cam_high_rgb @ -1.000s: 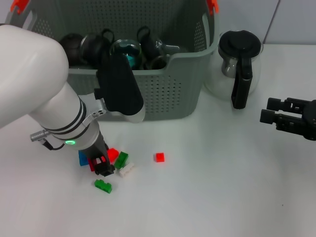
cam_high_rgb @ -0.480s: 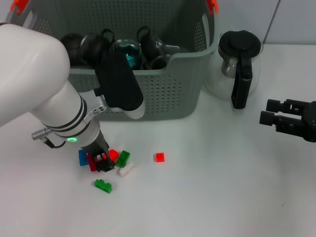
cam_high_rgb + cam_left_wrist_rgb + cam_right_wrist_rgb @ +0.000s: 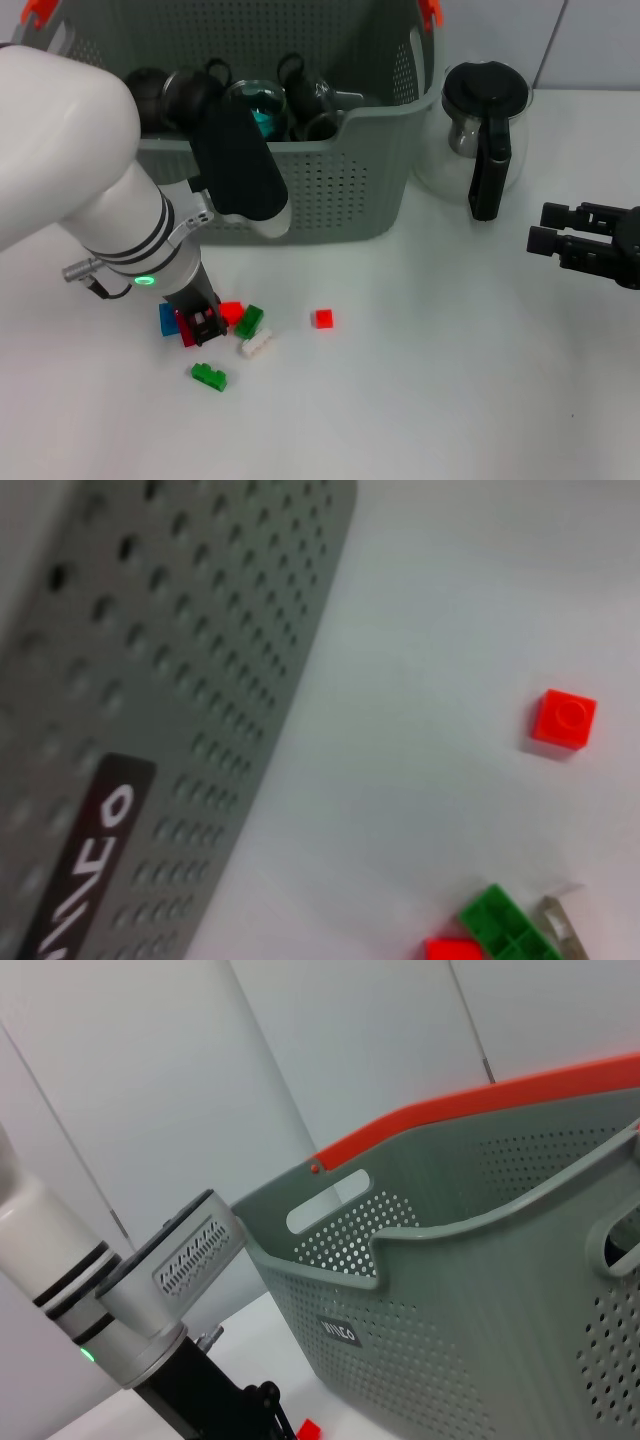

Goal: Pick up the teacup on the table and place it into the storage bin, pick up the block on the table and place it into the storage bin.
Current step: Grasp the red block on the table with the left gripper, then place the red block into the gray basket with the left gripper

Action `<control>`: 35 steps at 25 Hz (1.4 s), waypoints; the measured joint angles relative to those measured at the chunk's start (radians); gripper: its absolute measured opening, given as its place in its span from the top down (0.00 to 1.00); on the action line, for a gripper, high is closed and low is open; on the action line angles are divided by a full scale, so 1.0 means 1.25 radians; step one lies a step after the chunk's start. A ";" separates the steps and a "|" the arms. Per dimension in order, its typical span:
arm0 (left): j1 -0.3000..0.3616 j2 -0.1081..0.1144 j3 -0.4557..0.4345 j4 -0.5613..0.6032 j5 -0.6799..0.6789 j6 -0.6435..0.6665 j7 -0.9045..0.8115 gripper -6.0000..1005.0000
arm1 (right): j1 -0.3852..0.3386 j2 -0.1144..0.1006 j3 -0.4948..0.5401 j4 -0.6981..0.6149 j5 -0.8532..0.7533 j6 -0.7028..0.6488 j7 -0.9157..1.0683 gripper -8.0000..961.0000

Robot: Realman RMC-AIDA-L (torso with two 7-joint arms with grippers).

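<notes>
The grey-green storage bin (image 3: 330, 190) stands at the back of the table, with dark glass teacups (image 3: 305, 95) inside it. Loose blocks lie in front of it: blue (image 3: 167, 320), red (image 3: 232, 311), green (image 3: 249, 320), white (image 3: 256, 344), a second green (image 3: 209, 376) and a small red block (image 3: 321, 318) off by itself. My left gripper (image 3: 203, 326) is down among this cluster, closing on a dark red block (image 3: 186, 327). The left wrist view shows the bin's wall (image 3: 180, 680), the lone red block (image 3: 565, 720) and a green block (image 3: 503, 924). My right gripper (image 3: 541, 227) hovers open at the far right.
A glass coffee pot (image 3: 484, 130) with a black handle stands to the right of the bin. The bin carries orange clips (image 3: 430, 10) at its rim. The right wrist view shows the bin (image 3: 520, 1300) and my left arm (image 3: 140, 1290).
My left gripper has shifted slightly back toward the bin, and the dark red block has stayed where it was. The right arm and the other blocks have stayed put.
</notes>
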 joint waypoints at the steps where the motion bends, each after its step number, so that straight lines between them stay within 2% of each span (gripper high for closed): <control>1: -0.002 0.000 -0.005 0.000 0.000 0.002 -0.001 0.63 | 0.000 0.000 0.000 0.000 0.000 0.001 0.000 0.37; 9: -0.005 0.000 -0.017 0.005 0.000 0.010 -0.001 0.81 | 0.000 0.000 0.000 0.000 0.000 0.002 0.000 0.37; 12: 0.001 0.000 -0.024 0.041 0.000 0.034 0.004 0.80 | 0.000 0.000 0.001 0.000 0.000 0.002 0.000 0.37; 15: 0.019 -0.001 -0.070 0.129 -0.008 0.100 0.039 0.80 | 0.001 -0.001 0.002 0.000 0.000 0.000 0.000 0.37; 18: 0.030 -0.003 -0.152 0.227 -0.037 0.191 0.099 0.79 | 0.003 -0.001 0.002 0.000 0.000 0.000 0.000 0.37; 21: 0.028 -0.002 -0.283 0.333 -0.127 0.305 0.162 0.79 | 0.005 -0.001 0.003 -0.001 0.000 -0.001 0.000 0.37; 24: 0.003 0.001 -0.473 0.404 -0.296 0.411 0.216 0.78 | 0.006 -0.001 0.003 -0.001 0.000 -0.001 0.000 0.37; 27: -0.037 0.014 -0.647 0.402 -0.449 0.472 0.239 0.78 | 0.006 -0.001 0.004 -0.003 0.000 -0.001 0.000 0.37; 28: -0.048 0.018 -0.682 0.390 -0.476 0.460 0.238 0.78 | 0.006 -0.001 0.004 -0.003 0.000 -0.001 0.000 0.37; 30: -0.056 0.019 -0.706 0.373 -0.492 0.412 0.233 0.78 | 0.006 -0.001 0.005 -0.002 0.000 -0.001 0.000 0.37; 35: -0.071 0.007 -0.618 0.288 -0.412 0.120 0.183 0.77 | 0.007 -0.001 0.002 -0.001 0.000 -0.001 0.000 0.37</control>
